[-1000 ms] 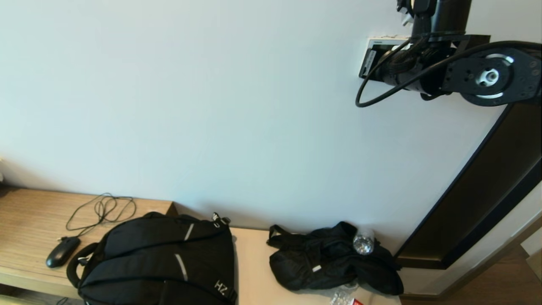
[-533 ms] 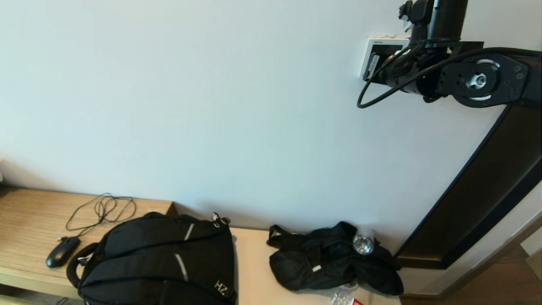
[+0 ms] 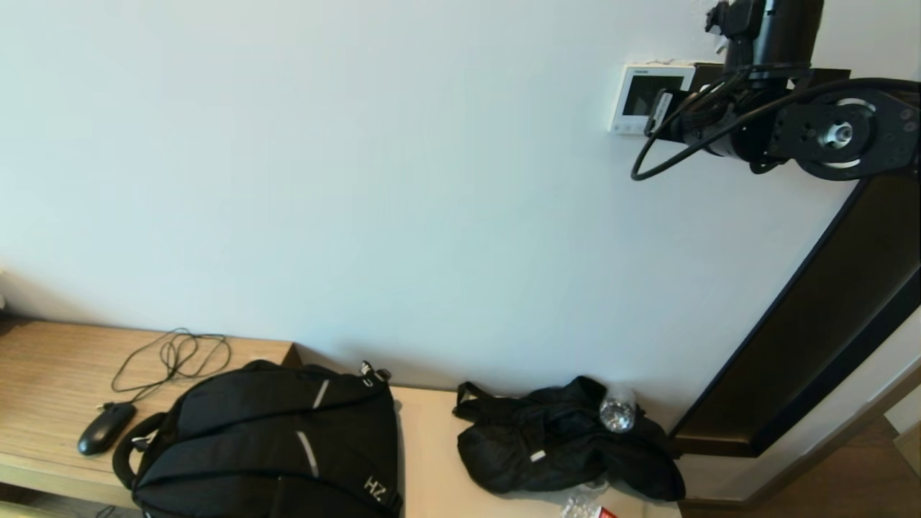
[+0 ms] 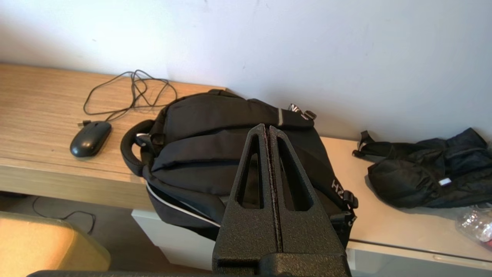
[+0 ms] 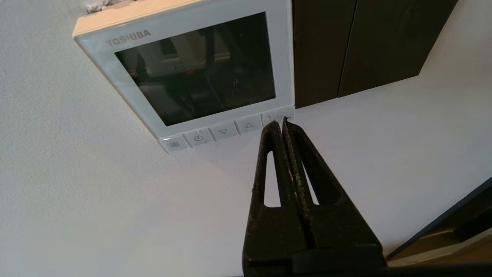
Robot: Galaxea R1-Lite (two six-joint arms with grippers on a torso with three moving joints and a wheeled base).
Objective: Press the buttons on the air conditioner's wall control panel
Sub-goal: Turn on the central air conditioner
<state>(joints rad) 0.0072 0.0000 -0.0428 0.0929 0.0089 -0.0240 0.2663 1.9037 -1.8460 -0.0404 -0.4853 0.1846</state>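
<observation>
A white Toshiba wall control panel (image 3: 646,95) with a dark screen hangs high on the white wall. It fills the upper part of the right wrist view (image 5: 192,73). A row of several small buttons (image 5: 223,131) runs along its lower edge. My right gripper (image 5: 280,124) is shut, and its tips are at the end button (image 5: 273,116) nearest the dark door frame; whether they touch it I cannot tell. In the head view the right gripper (image 3: 658,112) sits at the panel's right edge. My left gripper (image 4: 268,129) is shut and empty, parked low above a black backpack.
A black backpack (image 3: 273,439), a black mouse (image 3: 106,426) with its cable, a crumpled black bag (image 3: 561,446) and a plastic bottle (image 3: 617,414) lie on the wooden desk (image 3: 43,367) and the white cabinet top below. A dark door frame (image 3: 813,316) runs beside the panel.
My right arm has shifted to the right along the wall. The panel's screen, covered by the arm before, now shows in the head view.
</observation>
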